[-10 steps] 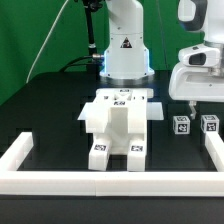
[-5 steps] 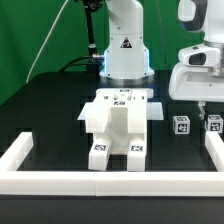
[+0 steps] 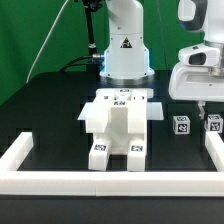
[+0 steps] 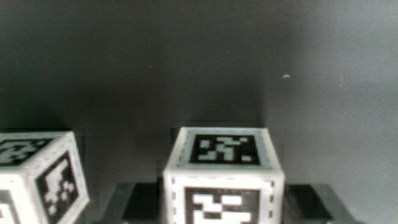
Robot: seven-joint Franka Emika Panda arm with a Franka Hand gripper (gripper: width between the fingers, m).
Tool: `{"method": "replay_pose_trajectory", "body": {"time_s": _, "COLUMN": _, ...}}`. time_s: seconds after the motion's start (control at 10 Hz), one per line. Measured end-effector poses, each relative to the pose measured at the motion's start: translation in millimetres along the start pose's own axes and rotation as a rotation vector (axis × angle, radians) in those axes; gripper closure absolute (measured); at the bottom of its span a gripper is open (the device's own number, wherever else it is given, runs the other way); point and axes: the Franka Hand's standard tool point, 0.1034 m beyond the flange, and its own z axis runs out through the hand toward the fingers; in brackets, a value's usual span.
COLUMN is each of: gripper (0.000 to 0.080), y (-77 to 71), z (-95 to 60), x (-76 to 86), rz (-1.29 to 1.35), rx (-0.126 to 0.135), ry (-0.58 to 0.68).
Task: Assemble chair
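Two loose small cubes are sitting on the black bench [image 3: 50, 110] toward the exterior view's right. The free cube [image 3: 181, 124] is sitting apart, while the outer cube [image 3: 213, 122] is sitting directly beneath the arm's white wrist. Both are showing their square tags upward, which is likely helping the rig locate them.

In the wrist view the jaws are straddling the outer cube, with a dark finger [image 4: 128, 198] pressing close against each side. They are standing partly closed and appear to be gripping it, not merely hovering. The cube's base seems to be resting on the bench, though this is hard to confirm.

The main chair assembly [image 3: 118, 125], a block of white tagged parts, is waiting in the middle of the bench, well apart from both cubes and inside the low border rail [image 3: 60, 181]. Gripping near the top is probably leaving the lower end free for fitting into that assembly.
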Motion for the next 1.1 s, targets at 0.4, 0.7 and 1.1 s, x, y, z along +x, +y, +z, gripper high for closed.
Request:
{"method": "replay_pose_trajectory", "body": {"time_s": 0.4, "gripper": 0.0517, "y": 41.8, "z": -106.2, "x": 1.5, "rz": 0.053, "rx": 0.04, "ry": -0.066}}
{"method": "replay_pose_trajectory", "body": {"time_s": 0.7, "gripper": 0.0517, "y": 55.1, "z": -119.2, "x": 13.6, "rz": 0.069, "rx": 0.044, "ry": -0.063}}
{"method": "replay_pose_trajectory", "body": {"time_s": 1.1, "gripper": 0.0517, "y": 59.9, "z": -122.1, "x": 13.5, "rz": 0.026, "rx": 0.042, "ry": -0.075}}
